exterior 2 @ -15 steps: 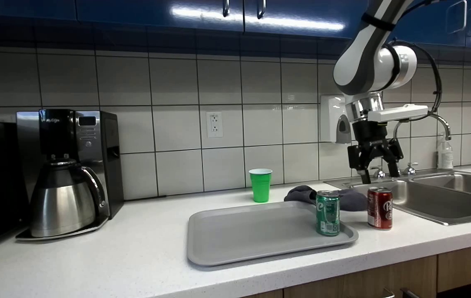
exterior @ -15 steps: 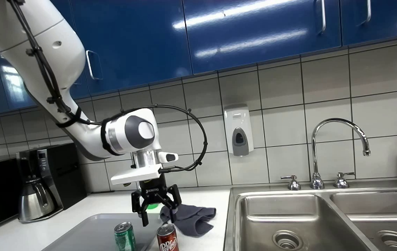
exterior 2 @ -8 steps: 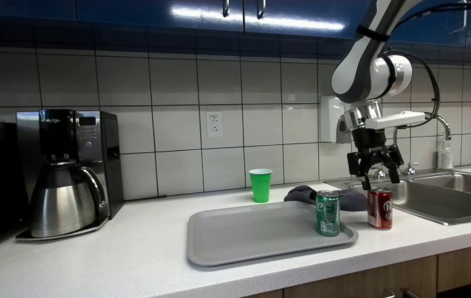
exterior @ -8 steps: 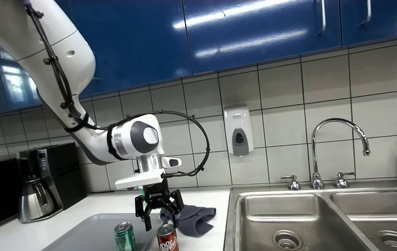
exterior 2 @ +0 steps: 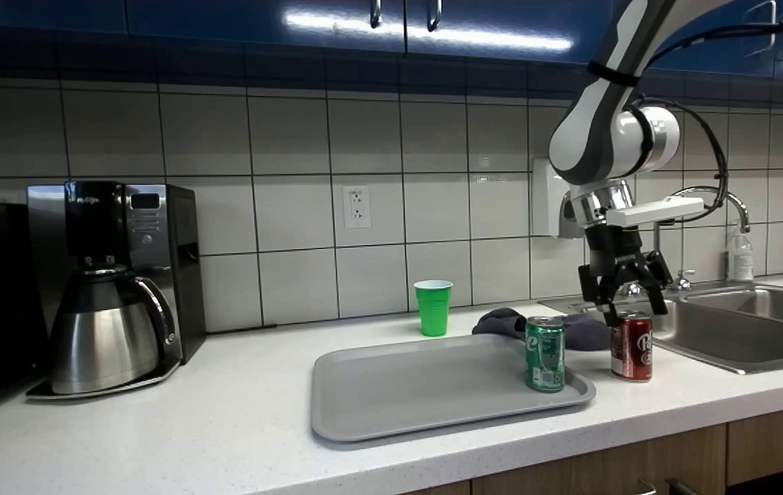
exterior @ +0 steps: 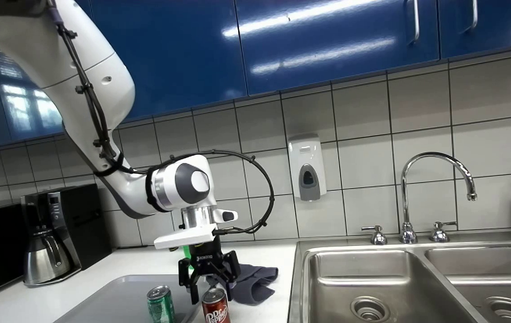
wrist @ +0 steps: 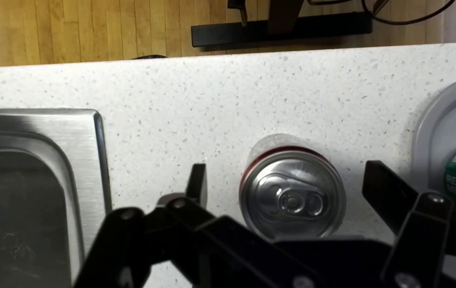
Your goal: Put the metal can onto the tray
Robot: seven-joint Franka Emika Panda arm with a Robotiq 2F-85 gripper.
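The metal can, red with white markings and a silvery top, stands upright on the counter to the tray's sink side. It shows in both exterior views (exterior: 216, 309) (exterior 2: 632, 352) and the wrist view (wrist: 292, 192). The grey tray (exterior 2: 418, 392) lies flat beside it; its rim also shows in the wrist view (wrist: 422, 124). My gripper (exterior 2: 635, 315) is open and points down at the can's top. In the wrist view the fingers (wrist: 286, 176) are on either side of the can top, with a gap on both sides. The can's lower edge there is hidden by the gripper.
A green can (exterior 2: 544, 361) stands on the tray's end nearest the red can. A dark cloth (exterior: 253, 285) lies behind the cans, and a green cup (exterior 2: 434, 309) stands behind the tray. The metal sink (wrist: 99, 160) is on the can's other side. A coffee maker (exterior 2: 157, 275) stands farther off.
My open gripper has moved down towards the red can, and its fingertips are now at about the height of the can's top. The cans and the tray have not moved.
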